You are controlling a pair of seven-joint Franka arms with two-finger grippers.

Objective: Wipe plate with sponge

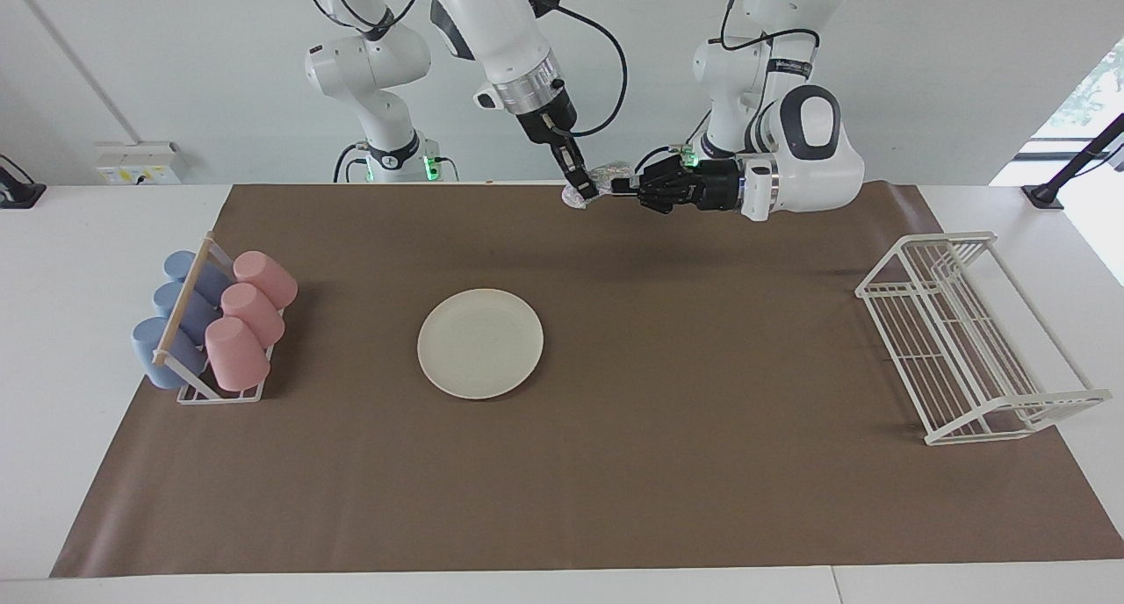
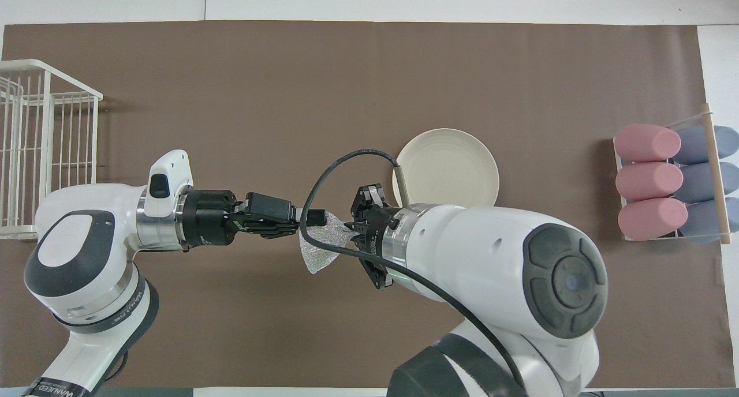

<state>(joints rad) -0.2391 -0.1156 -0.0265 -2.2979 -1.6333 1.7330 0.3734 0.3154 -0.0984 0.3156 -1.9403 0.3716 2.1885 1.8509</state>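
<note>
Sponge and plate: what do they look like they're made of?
Sponge: seemingly a soft metallic-looking mesh, silvery and speckled with glints, its loose end drooping. Plate: cream-white and matte, with no sharp reflections; ceramic or plastic, I can't tell which.

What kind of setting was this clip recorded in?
Most likely a robotics lab staged as a dishwashing station: a brown mat covers a white table, with a white wire dish rack, a cup rack of pink and blue cups and a plate laid out.
</note>
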